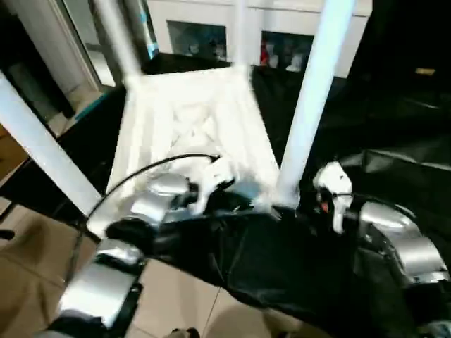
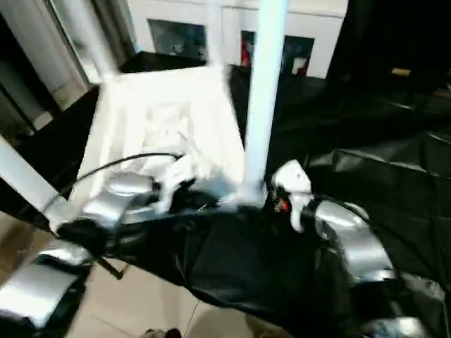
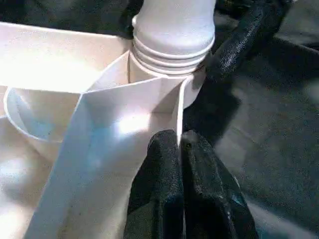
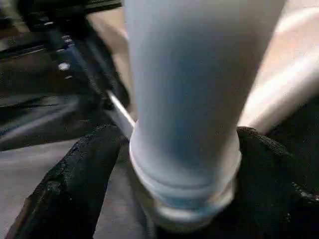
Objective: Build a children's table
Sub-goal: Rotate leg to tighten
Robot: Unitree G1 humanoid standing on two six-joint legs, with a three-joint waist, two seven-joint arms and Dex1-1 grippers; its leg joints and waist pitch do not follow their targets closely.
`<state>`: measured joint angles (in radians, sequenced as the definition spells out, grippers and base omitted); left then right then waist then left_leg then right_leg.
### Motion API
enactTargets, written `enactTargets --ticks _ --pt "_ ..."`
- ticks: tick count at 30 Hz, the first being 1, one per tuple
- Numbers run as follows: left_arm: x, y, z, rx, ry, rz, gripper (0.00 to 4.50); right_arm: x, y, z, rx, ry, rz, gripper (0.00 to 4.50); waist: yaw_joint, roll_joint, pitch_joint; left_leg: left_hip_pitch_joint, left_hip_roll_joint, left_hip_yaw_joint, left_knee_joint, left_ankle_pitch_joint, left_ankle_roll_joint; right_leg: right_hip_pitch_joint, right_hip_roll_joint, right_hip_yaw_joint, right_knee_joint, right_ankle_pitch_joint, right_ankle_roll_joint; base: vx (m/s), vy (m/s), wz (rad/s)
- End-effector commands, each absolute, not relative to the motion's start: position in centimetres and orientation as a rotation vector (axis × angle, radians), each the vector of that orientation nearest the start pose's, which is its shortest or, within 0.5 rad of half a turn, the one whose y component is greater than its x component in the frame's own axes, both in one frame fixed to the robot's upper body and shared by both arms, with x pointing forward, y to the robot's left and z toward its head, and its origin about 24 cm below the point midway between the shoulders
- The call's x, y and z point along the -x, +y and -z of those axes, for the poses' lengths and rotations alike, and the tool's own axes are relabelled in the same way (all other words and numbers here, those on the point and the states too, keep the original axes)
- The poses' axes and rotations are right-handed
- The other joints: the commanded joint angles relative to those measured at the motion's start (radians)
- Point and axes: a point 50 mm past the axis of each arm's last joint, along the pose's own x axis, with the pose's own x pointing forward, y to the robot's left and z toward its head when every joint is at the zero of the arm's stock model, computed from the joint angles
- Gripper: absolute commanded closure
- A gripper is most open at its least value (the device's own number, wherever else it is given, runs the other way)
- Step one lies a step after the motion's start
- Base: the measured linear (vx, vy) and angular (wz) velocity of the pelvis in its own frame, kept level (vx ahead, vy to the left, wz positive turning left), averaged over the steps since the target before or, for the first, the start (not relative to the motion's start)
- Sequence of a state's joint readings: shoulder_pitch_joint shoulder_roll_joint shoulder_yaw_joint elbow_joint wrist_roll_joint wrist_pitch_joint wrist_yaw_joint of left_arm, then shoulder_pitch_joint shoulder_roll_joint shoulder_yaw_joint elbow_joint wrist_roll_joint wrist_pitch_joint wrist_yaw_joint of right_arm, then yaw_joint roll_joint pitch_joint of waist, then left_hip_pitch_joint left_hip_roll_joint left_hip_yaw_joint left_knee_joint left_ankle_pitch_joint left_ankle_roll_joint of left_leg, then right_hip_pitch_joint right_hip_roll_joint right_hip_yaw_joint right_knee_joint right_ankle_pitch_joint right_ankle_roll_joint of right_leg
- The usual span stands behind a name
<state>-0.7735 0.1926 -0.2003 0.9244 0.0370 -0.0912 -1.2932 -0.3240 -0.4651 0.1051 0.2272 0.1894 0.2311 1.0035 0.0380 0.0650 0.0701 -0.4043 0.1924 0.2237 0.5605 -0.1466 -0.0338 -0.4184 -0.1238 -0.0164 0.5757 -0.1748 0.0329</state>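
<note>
White plastic table top [image 1: 190, 134] lying underside up on black sheet [image 1: 296, 274], legs [image 1: 310, 105] standing in corner sockets. Left gripper [image 3: 180, 149] pinched shut on thin rib of the top, just beside near-right socket. Right gripper [image 4: 174, 164] at base of that socket's leg, fingers [image 4: 75, 179] either side of it; open, not gripping it.

A black sheet [image 1: 296, 260] lies crumpled over the work surface, its near edge hanging above a floor of pale tiles [image 1: 176, 303]. Beyond the sheet's far edge stands a white cabinet [image 1: 282, 28] with glass doors, small coloured items [image 1: 271, 55] blurred behind the panes. Left of the sheet is a wooden surface [image 1: 8, 151].
</note>
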Motion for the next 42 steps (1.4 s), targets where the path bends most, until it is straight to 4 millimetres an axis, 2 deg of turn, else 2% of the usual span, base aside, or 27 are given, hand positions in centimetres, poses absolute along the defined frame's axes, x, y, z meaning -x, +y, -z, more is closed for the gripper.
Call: enactTargets --ticks 1,6,7,8,11,12,17,20,22,23,24,27,30,31,33,34,35,36,38,42 --pt "-33.1 9.0 -6.1 -0.281 0.319 1.533 4.5 -28.3 -17.1 -6.2 0.201 0.31 -1.101 0.72 0.002 -0.029 -0.06 0.026 0.031 -0.014 -0.055 -0.251 0.119 0.04 -0.004 0.003 -0.059 -0.165 -0.268 0.0 0.0 0.0" --pt "-33.0 9.9 -6.5 -0.286 0.317 1.56 4.5 -27.9 -17.6 -6.6 0.202 0.329 -1.155 0.72 0.003 -0.032 -0.056 0.028 0.032 -0.013 -0.058 -0.278 0.107 0.039 -0.006 0.005 -0.062 -0.19 -0.268 0.0 0.0 0.0" --pt "-33.1 9.9 -6.6 -0.287 0.314 1.558 4.5 -27.8 -17.6 -6.6 0.2 0.331 -1.161 0.87 0.002 -0.039 -0.058 0.027 0.032 -0.012 -0.057 -0.278 0.103 0.04 -0.007 0.006 -0.062 -0.191 -0.268 0.0 0.0 0.0" --pt "-33.1 9.9 -6.6 -0.286 0.313 1.558 4.5 -27.8 -17.6 -6.6 0.198 0.332 -1.165 1.04 0.004 -0.037 -0.057 0.027 0.032 -0.013 -0.057 -0.275 0.102 0.04 -0.008 0.006 -0.06 -0.191 -0.269 0.0 0.0 0.0" --pt "-33.1 9.9 -6.6 -0.277 0.307 1.557 4.5 -27.8 -17.5 -6.6 0.186 0.33 -1.177 1.17 0.005 -0.039 -0.058 0.027 0.031 -0.013 -0.055 -0.26 0.104 0.04 -0.008 0.006 -0.059 -0.178 -0.27 0.0 0.0 0.0" --pt "-33.0 9.8 -6.6 -0.272 0.3 1.555 4.5 -27.7 -17.2 -6.5 0.18 0.328 -1.179 1.4 0.005 -0.039 -0.059 0.027 0.031 -0.012 -0.054 -0.25 0.107 0.041 -0.008 0.006 -0.058 -0.166 -0.273 0.0 0.0 0.0" --pt "-33.0 9.0 -6.5 -0.26 0.278 1.539 4.5 -27.6 -16.6 -5.9 0.144 0.324 -1.138 1.72 0.005 -0.042 -0.062 0.025 0.029 -0.012 -0.051 -0.232 0.117 0.042 -0.008 0.005 -0.056 -0.162 -0.273 0.0 0.0 0.0" --pt "-33.5 8.1 -6.4 -0.248 0.264 1.458 4.5 -28.7 -16.6 -4.9 0.12 0.335 -0.965 1.73 0.001 -0.038 -0.061 0.026 0.029 -0.013 -0.054 -0.26 0.097 0.038 -0.007 0.005 -0.06 -0.207 -0.264 0.0 0.0 0.0" --pt "-33.9 7.3 -6.4 -0.236 0.252 1.386 4.5 -29.4 -16.5 -4.4 0.11 0.334 -0.849 1.77 -0.013 -0.042 -0.059 0.021 0.024 -0.019 -0.059 -0.295 0.062 0.04 -0.009 0.004 -0.066 -0.286 -0.233 0.0 0.0 0.0" --pt "-34.1 6.6 -6.4 -0.239 0.24 1.334 4.5 -29.7 -16.1 -4.1 0.091 0.332 -0.79 1.77 -0.013 -0.04 -0.059 0.024 0.023 -0.019 -0.06 -0.306 0.057 0.038 -0.009 0.003 -0.07 -0.309 -0.224 0.0 0.0 0.0" --pt "-34.4 6.1 -6.4 -0.241 0.228 1.291 4.5 -29.9 -15.8 -3.9 0.075 0.331 -0.743 1.77 -0.016 -0.041 -0.057 0.032 0.024 -0.018 -0.059 -0.336 0.047 0.03 -0.008 0.006 -0.078 -0.348 -0.211 0.0 0.0 0.0" --pt "-34.8 4.4 -6.5 -0.215 0.206 1.195 4.5 -30.6 -14.4 -3.2 0.022 0.342 -0.617 1.78 -0.024 -0.041 -0.058 0.03 0.021 -0.02 -0.062 -0.346 0.029 0.027 -0.005 0.006 -0.082 -0.381 -0.185 0.0 0.0 0.0" --pt "-34.9 2.1 -6.6 -0.214 0.199 1.125 4.5 -31.2 -11.3 -2.7 0.026 0.347 -0.55 1.78 -0.033 -0.039 -0.058 0.029 0.018 -0.022 -0.063 -0.356 0.02 0.026 -0.003 0.004 -0.084 -0.39 -0.17 0.0 0.0 0.0" --pt "-34.9 2.0 -6.7 -0.213 0.199 1.124 4.5 -31.2 -11.1 -2.7 0.029 0.346 -0.552 1.78 -0.034 -0.035 -0.061 0.031 0.017 -0.023 -0.063 -0.355 0.022 0.028 -0.004 0.004 -0.085 -0.39 -0.165 0.0 0.0 0.0" --pt "-34.9 1.6 -6.8 -0.208 0.197 1.122 4.5 -31.4 -10.4 -2.8 0.037 0.339 -0.558 1.78 -0.036 -0.038 -0.06 0.029 0.017 -0.023 -0.062 -0.358 0.032 0.028 -0.003 0.004 -0.087 -0.386 -0.162 0.0 0.0 0.0" --pt "-34.9 1.6 -6.8 -0.215 0.195 1.125 4.5 -31.3 -10.3 -3.1 0.004 0.324 -0.578 1.43 -0.035 -0.038 -0.062 0.027 0.017 -0.023 -0.061 -0.348 0.042 0.031 -0.004 0.005 -0.086 -0.372 -0.16 0.0 0.0 0.0" --pt "-34.9 1.6 -6.8 -0.216 0.195 1.127 4.5 -31.3 -10.2 -3.1 0.0 0.319 -0.584 1.43 -0.034 -0.037 -0.062 0.027 0.017 -0.023 -0.061 -0.343 0.047 0.031 -0.004 0.005 -0.086 -0.366 -0.161 0.0 0.0 0.0" --pt "-34.9 1.7 -6.8 -0.22 0.195 1.135 4.5 -31.3 -10.3 -3.3 -0.017 0.308 -0.606 1.08 -0.035 -0.036 -0.063 0.026 0.017 -0.022 -0.06 -0.336 0.055 0.031 -0.004 0.005 -0.085 -0.352 -0.165 0.0 0.0 0.0" --pt "-34.8 2.2 -6.8 -0.227 0.197 1.174 4.5 -31.0 -10.7 -3.8 -0.01 0.287 -0.665 1.06 -0.033 -0.034 -0.065 0.026 0.018 -0.022 -0.059 -0.326 0.063 0.032 -0.004 0.005 -0.083 -0.33 -0.172 0.0 0.0 0.0" --pt "-34.4 3.6 -6.5 -0.257 0.212 1.269 4.5 -30.4 -12.0 -4.5 0.064 0.271 -0.792 0.72 -0.028 -0.036 -0.069 0.023 0.019 -0.02 -0.054 -0.284 0.093 0.041 -0.005 0.004 -0.075 -0.25 -0.195 0.0 0.0 0.0"
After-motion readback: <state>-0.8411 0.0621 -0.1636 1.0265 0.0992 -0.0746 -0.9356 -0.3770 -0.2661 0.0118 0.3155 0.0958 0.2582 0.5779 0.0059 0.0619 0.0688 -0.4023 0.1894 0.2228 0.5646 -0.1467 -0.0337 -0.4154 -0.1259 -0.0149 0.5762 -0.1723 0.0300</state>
